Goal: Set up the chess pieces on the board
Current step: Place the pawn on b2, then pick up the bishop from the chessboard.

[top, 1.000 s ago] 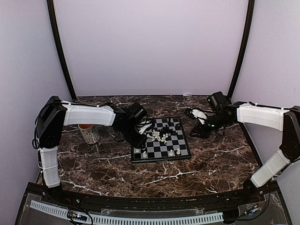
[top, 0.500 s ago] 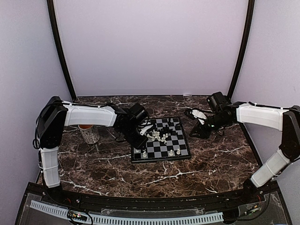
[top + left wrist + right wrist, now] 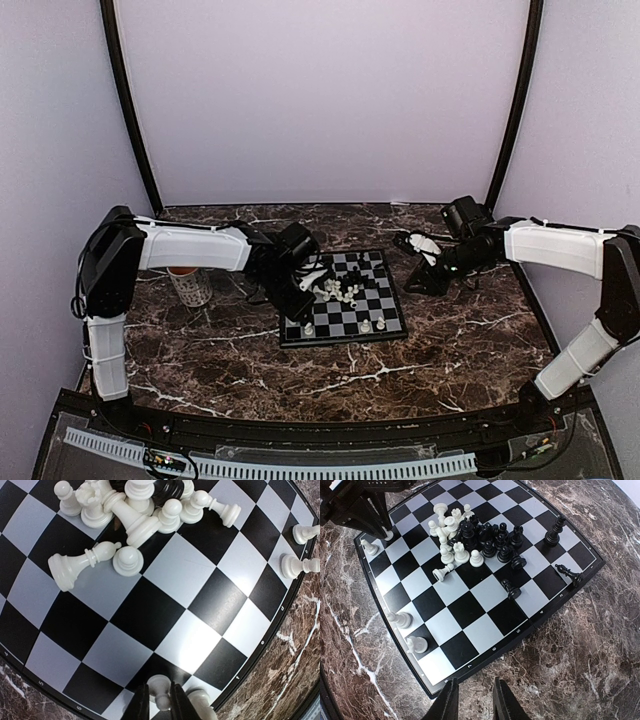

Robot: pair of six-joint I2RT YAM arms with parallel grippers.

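The board (image 3: 388,300) lies mid-table, with a heap of white and black chess pieces (image 3: 340,290) tumbled at its centre. My left gripper (image 3: 297,311) is low over the near-left corner. In the left wrist view its fingers (image 3: 141,705) press both sides of a small white pawn (image 3: 161,694), which stands on the board's edge row beside another white piece (image 3: 201,701). My right gripper (image 3: 413,285) hovers over the marble just off the board's right edge. Its fingers (image 3: 451,702) stand apart with nothing between them.
A white mug (image 3: 188,285) with an orange rim stands left of the board, behind the left forearm. Three white pieces (image 3: 400,619) stand on the near row, and a few black ones (image 3: 555,532) stand or lie along the far side. Purple walls enclose the table.
The left arm has edged slightly right at the board's near-left corner. The right arm has not moved.
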